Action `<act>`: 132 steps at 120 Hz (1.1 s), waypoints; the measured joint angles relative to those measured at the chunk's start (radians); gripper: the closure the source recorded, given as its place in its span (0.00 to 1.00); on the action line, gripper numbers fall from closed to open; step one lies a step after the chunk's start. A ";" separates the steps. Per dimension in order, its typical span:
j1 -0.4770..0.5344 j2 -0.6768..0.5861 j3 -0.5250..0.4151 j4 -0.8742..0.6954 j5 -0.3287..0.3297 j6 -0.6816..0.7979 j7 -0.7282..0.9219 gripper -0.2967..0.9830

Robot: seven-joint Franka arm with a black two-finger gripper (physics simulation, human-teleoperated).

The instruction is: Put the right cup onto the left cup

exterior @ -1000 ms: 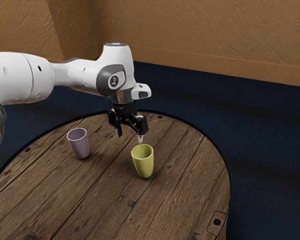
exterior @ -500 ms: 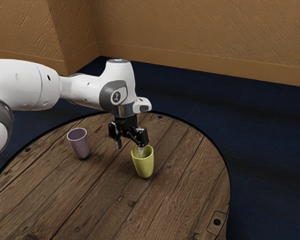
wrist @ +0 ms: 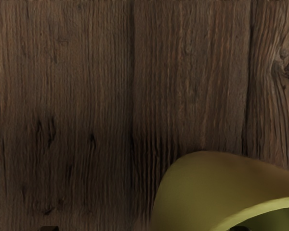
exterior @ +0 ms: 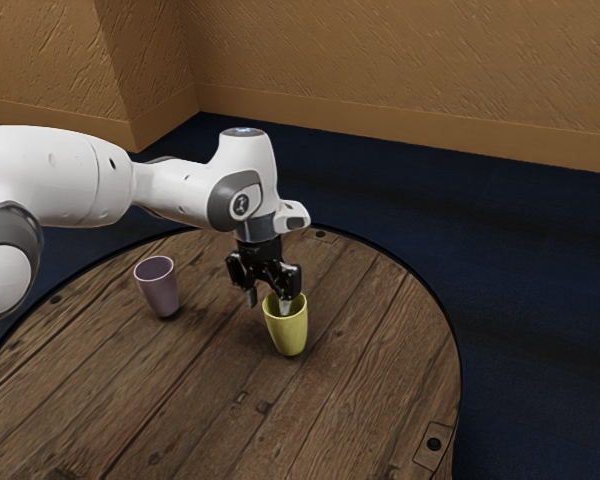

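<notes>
Yellow cup (exterior: 287,335), mouth up, long axis — vertical

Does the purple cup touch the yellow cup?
No, in the exterior view, bare tabletop lies between the purple cup and the yellow cup.

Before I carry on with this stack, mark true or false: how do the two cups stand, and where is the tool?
1. The purple cup stands upright on the table. True.
2. The yellow cup lies on its side. False: it stands upright.
3. The tool is at the purple cup. False: it is at the yellow cup's rim.
4. The cups stand apart. True.
5. One cup is already inside the other. False: each stands separately on the table.
</notes>
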 joint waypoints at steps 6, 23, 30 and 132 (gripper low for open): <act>-0.004 0.000 0.000 0.002 0.000 0.003 -0.001 0.50; -0.013 0.003 0.001 0.008 0.001 0.008 -0.003 0.60; -0.014 0.003 0.001 0.010 0.000 0.009 -0.002 0.66; -0.002 -0.347 0.005 -0.177 0.111 -0.054 -0.019 0.84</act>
